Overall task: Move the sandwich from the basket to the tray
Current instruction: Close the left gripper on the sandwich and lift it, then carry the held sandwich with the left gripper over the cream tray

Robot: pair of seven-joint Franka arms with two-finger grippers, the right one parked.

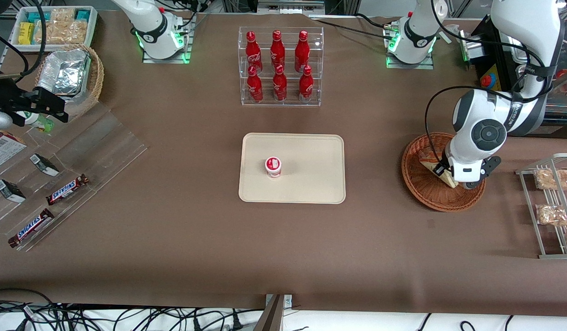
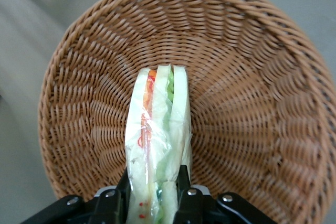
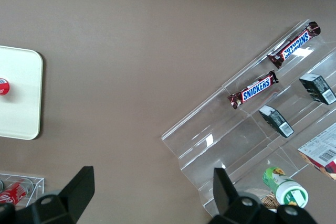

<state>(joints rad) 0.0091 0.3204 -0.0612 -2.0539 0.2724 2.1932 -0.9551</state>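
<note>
At the right of the front frame, my gripper [image 2: 153, 195] pinches the sandwich [image 2: 157, 145] inside the basket [image 1: 430, 195]; the tray [image 1: 311, 151] awaits.

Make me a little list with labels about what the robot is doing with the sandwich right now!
gripper: the gripper is down in the basket, fingers shut on the sandwich
sandwich: the sandwich stands on edge between the fingers, its wrapped layers showing
basket: the basket sits on the table toward the working arm's end
tray: the tray lies mid-table, nearer the front camera than the bottle rack
already on tray: a small red-and-white cup
step not yet done: sandwich is not on the tray
</note>
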